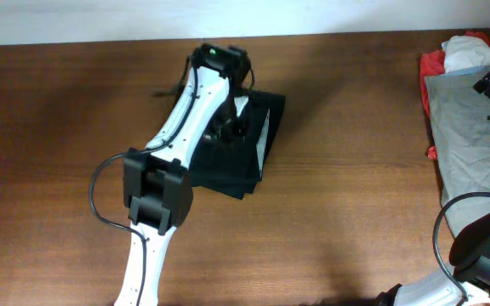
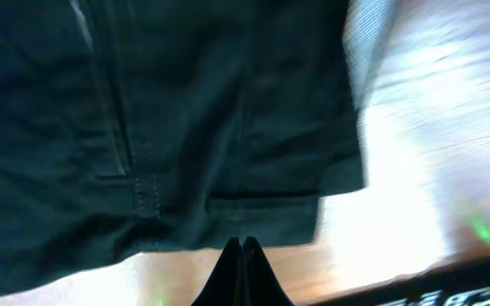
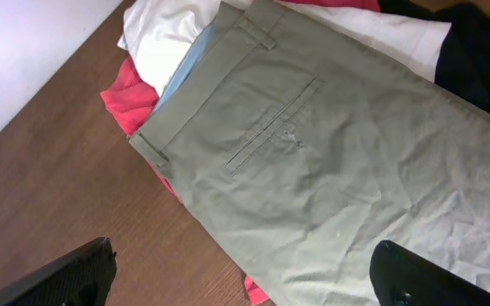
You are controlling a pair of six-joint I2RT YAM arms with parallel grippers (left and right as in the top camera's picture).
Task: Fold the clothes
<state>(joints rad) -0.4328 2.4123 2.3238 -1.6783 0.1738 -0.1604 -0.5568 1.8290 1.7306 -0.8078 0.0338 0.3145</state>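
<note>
Overhead view places the black garment [image 1: 232, 170] as a compact folded stack on the table [image 1: 58, 127], toward the far edge, with the left gripper [image 2: 241, 248] directly over it. On the left wrist view, the jaws are pressed tip to tip just off the hem. No fabric shows between them, though that picture is blurred. The right gripper [image 3: 241, 255] hangs with its jaws spread wide, holding nothing, above the grey trousers [image 3: 313, 161]. These top the pile at the table's right end, over a red garment [image 3: 130, 98] and a white garment [image 3: 164, 42].

Observe the following hazards:

1. If you sweep the left fingertips sideways across the stack, friction will likely drag the top layer and open the fold. Lift clear vertically.
2. If you descend the right jaws too deep into the pile, they may pinch the red layer along with the trousers and lift two garments together.
3. A single-point grasp on limp cloth will probably let it bunch, which makes it hard to lay flat.
</note>
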